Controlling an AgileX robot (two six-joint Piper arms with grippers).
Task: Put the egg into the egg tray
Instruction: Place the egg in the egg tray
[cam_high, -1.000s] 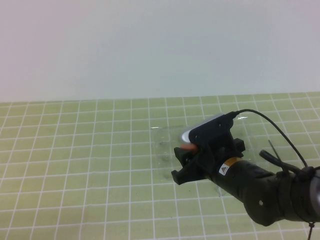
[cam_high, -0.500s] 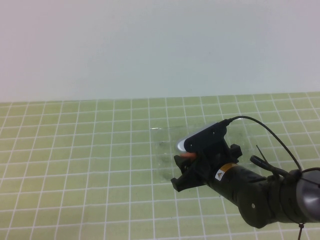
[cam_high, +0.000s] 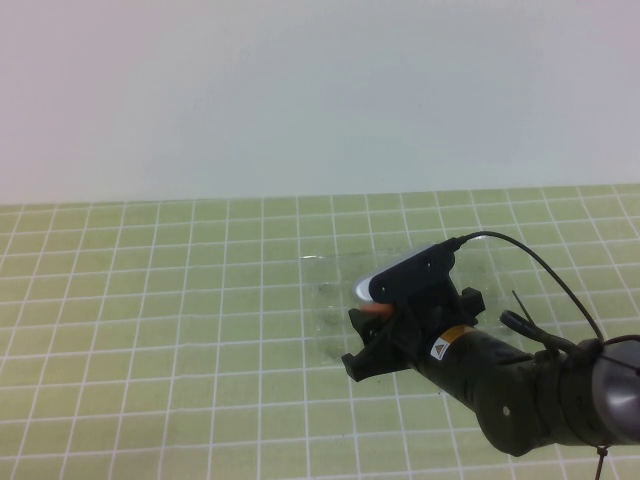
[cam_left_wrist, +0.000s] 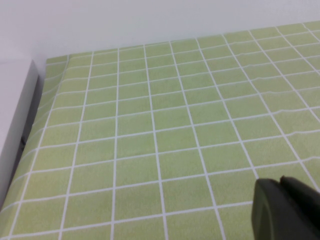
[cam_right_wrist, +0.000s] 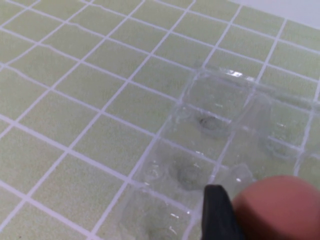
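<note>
**A:** Start nearest us. What is the right arm doing?

**B:** It reaches in from the near right, and the right tool (cam_high: 372, 325) hangs over the near-left part of the egg tray (cam_high: 330, 290). It is clamped on the egg (cam_high: 377, 309), which shows as a small orange-red spot between the dark fingers.

**A:** So the egg is off the surface?

**B:** Yes, held in the air above the tray. In the right wrist view the egg (cam_right_wrist: 275, 207) fills the near corner beside one dark finger (cam_right_wrist: 216, 212), with the clear cups of the tray (cam_right_wrist: 210, 125) spread below it.

**A:** Which step is this, then?

**B:** I judge it the carry-and-place step: the pick is done, the egg is not yet in a cup.

**A:** And the next move?

**B:** Line the egg over one hollow, lower it until it seats, then ease the fingers apart. The tray is clear and looks light, so a push from the side might shift it.

**A:** And farther off?

**B:** The green gridded surface (cam_high: 150, 300) runs to a pale wall. The left tool (cam_left_wrist: 287, 210) shows only in its own wrist view, as a dark tip over bare grid, away from the tray. It is closed.
</note>
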